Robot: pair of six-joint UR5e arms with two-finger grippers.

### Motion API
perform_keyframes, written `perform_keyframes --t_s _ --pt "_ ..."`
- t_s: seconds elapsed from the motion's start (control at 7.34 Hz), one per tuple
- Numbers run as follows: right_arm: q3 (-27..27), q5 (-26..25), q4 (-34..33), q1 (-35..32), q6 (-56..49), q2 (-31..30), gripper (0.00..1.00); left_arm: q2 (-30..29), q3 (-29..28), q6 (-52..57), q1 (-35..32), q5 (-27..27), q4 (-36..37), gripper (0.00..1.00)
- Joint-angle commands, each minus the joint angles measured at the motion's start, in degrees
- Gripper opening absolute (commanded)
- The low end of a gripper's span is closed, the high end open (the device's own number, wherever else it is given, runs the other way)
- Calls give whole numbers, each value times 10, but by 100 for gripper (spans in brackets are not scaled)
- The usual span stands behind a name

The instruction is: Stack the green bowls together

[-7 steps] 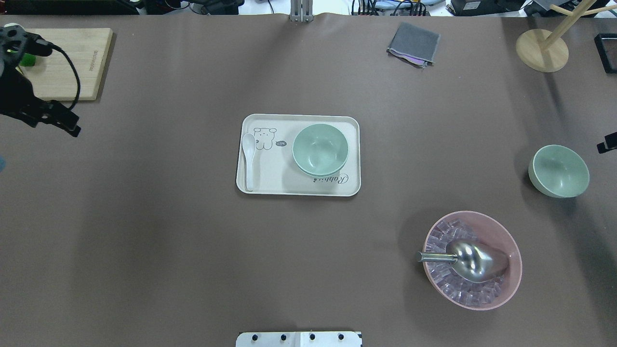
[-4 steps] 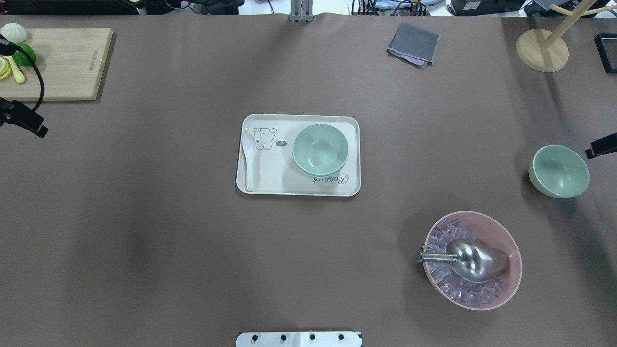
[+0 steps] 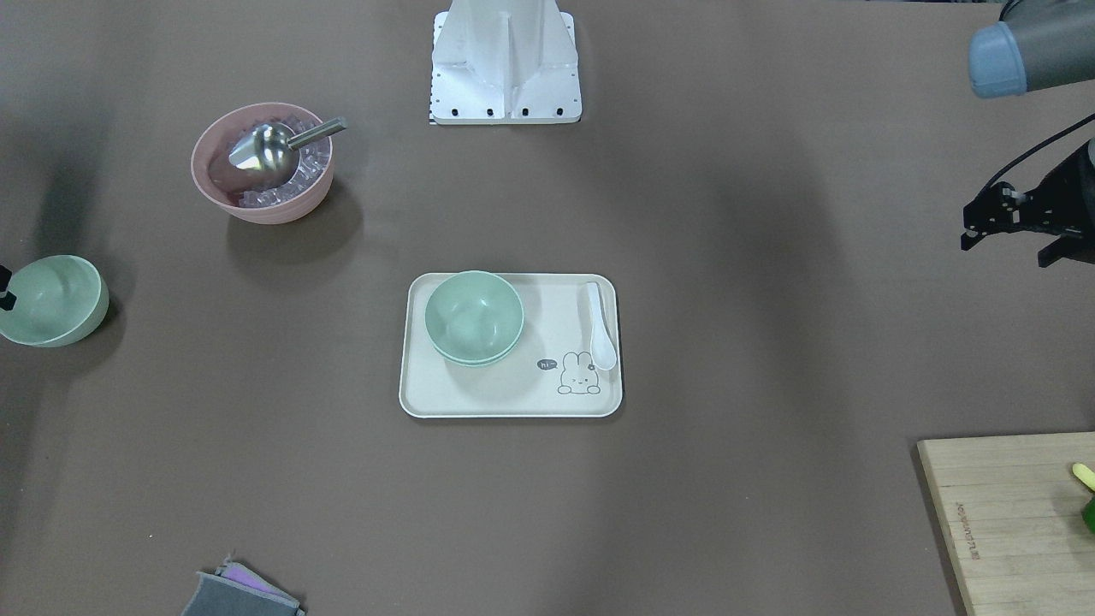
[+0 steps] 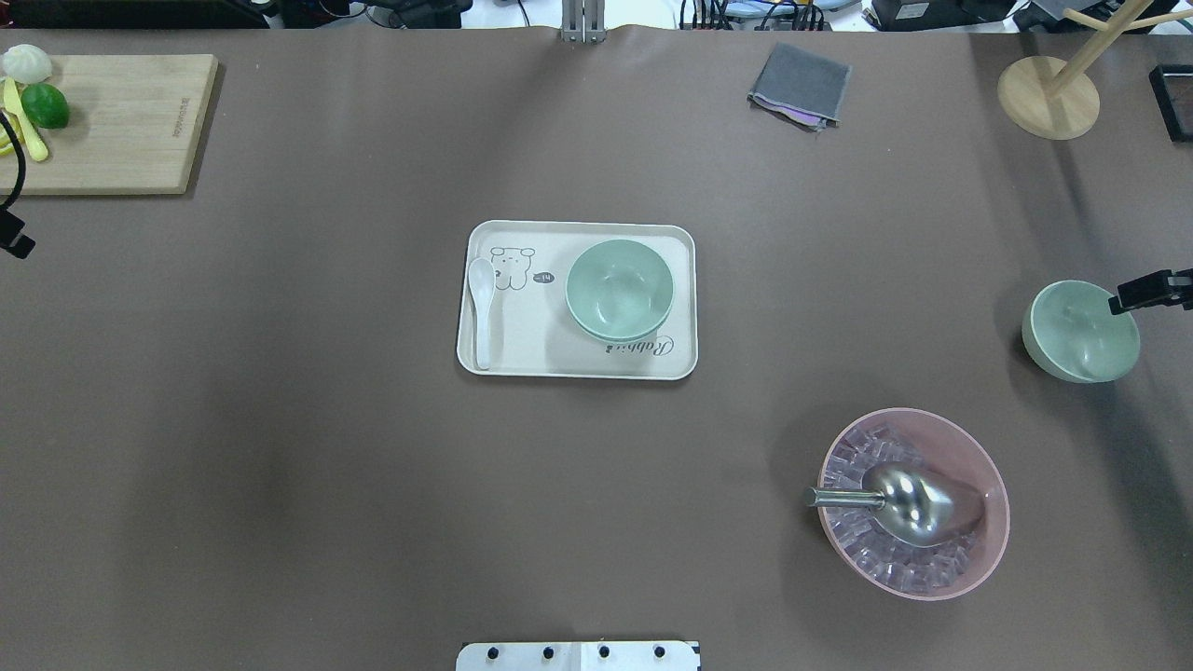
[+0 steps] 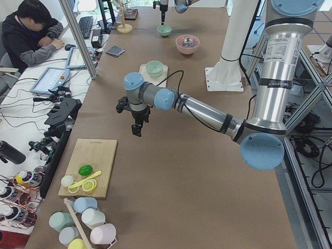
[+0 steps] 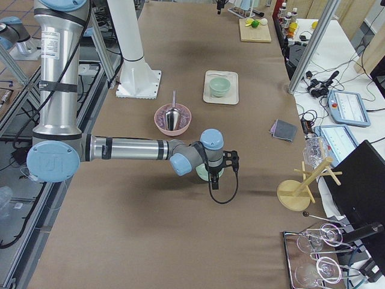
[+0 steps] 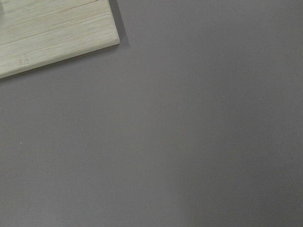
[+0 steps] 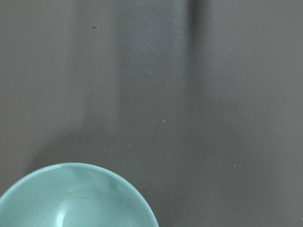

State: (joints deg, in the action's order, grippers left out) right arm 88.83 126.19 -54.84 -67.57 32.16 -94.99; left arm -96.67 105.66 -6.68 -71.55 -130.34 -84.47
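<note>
Clock directions are read from the tray at table centre, with 12 pointing away from the robot.

- 4 o'clock, nearest the robot: pink bowl [image 4: 974, 457] full of clear cubes [image 4: 871, 550]. A metal scoop [image 4: 918, 503] lies in it, handle pointing to 9.
- 3 o'clock, near the table edge: single green bowl [image 4: 1072, 335], upright, mouth up, on bare table, well apart from the tray.
- Right gripper [image 4: 1123, 300]: above this bowl, over its rim at about the bowl's 2 o'clock. The right wrist view shows only the bowl's rim low in frame and no fingers. The fingers are wide apart. Nothing seen held.
- Centre: cream tray [image 4: 522, 354]. On its 3 o'clock half sit two green bowls [image 4: 619, 289], one nested in the other, the lower rim just showing. A white spoon [image 4: 482, 308] lies along its 9 o'clock edge.
- Left gripper [image 5: 136, 130]: pointing down above bare table at 9 to 10 o'clock, between tray and cutting board. Finger spacing: wide open. Touching nothing.
- 10 o'clock, far corner: wooden cutting board [image 4: 121, 121] carrying a lime [image 4: 45, 105].
- 1 o'clock, far edge: folded grey cloth [image 4: 800, 84].
- 2 o'clock, far corner: wooden stand [image 4: 1049, 98].
</note>
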Motion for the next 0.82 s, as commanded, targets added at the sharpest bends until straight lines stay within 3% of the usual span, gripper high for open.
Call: perform_keyframes --t_s 0.0,0.27,0.41,0.54,0.68 --pt "-19 -3 31 11 23 -1 93 2 -2 8 -5 -1 0 98" --pt "-19 -4 32 24 23 -1 73 3 0 9 -6 -1 0 98" --pt "-17 -4 32 27 24 0 49 3 0 9 -6 -1 0 98" --pt "-16 -3 32 29 23 1 15 3 0 8 -6 -2 0 98" --pt "-11 -3 31 29 22 1 0 8 0 8 -6 -18 0 98"
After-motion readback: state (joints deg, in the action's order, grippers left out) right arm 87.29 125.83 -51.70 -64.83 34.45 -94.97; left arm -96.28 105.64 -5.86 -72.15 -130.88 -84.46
